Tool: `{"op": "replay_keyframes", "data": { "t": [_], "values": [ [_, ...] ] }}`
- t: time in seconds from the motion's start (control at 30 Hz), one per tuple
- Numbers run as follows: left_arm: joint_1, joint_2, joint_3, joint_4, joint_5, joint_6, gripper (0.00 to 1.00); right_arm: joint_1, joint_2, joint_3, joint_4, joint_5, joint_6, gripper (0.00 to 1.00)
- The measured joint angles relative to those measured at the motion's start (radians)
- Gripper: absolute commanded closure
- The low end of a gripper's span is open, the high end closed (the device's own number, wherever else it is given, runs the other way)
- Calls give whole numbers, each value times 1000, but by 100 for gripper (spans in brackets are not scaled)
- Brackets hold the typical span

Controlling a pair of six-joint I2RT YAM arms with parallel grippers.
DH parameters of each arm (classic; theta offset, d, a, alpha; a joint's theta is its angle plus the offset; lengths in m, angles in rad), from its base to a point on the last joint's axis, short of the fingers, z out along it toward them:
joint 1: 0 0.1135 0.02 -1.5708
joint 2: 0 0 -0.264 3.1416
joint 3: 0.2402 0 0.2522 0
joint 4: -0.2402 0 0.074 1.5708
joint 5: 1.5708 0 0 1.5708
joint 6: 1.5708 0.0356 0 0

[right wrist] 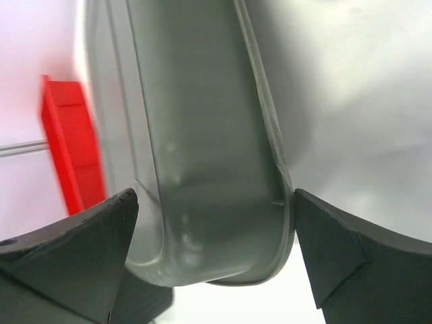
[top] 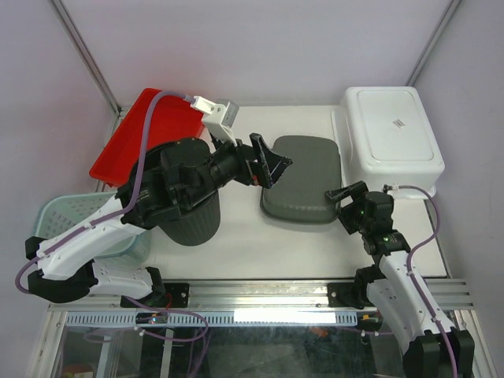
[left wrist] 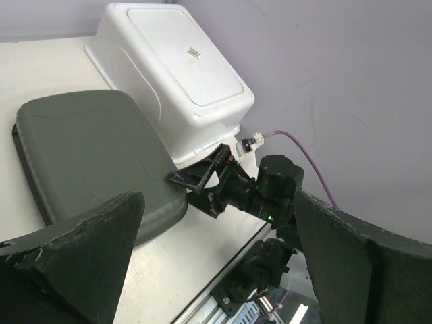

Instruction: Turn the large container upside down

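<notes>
A grey container [top: 303, 177] lies bottom-up in the middle of the table, its flat base facing up. It also shows in the left wrist view [left wrist: 88, 148]. My right gripper [top: 346, 206] stands open at its near right corner. In the right wrist view the grey container's rim and wall [right wrist: 202, 135] sit between the spread jaws [right wrist: 216, 196], the right finger close against the rim. A white container [top: 390, 130], bottom-up as well, rests at the back right [left wrist: 175, 67]. My left gripper [top: 277, 172] hovers open and empty above the grey container's left edge [left wrist: 217, 199].
A red bin [top: 138, 146] leans at the back left, also seen in the right wrist view [right wrist: 67, 148]. A pale green basket [top: 71, 213] sits at the left edge. A dark round bin [top: 197, 224] stands under the left arm. The side walls are close.
</notes>
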State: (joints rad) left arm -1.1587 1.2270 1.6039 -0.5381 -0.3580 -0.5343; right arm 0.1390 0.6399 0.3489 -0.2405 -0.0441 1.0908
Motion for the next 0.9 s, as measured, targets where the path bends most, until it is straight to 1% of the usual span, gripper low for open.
{"op": "replay_keyframes", "data": {
  "t": [0.17, 0.53, 0.63, 0.7, 0.77, 0.83, 0.9],
  "values": [
    [0, 1, 0, 4, -1, 3, 1, 1, 35, 29, -140, 47, -86, 1],
    [0, -1, -28, 7, -6, 6, 1, 2, 156, 182, -304, 162, -264, 1],
    [0, -1, -28, 7, -7, 9, 1, 6, 142, 203, -340, 171, -294, 2],
    [0, -1, -28, 7, -7, 13, 1, 15, 100, 204, -342, 153, -311, 2],
    [0, -1, -28, 7, -7, 21, 1, 45, 37, 203, -326, 114, -320, 2],
    [0, 0, -28, 7, -7, 26, 1, 100, -8, 198, -298, 83, -322, 3],
    [0, 5, -28, 8, -8, 30, 1, 198, -33, 193, -267, 74, -319, 3]
  ]
}}
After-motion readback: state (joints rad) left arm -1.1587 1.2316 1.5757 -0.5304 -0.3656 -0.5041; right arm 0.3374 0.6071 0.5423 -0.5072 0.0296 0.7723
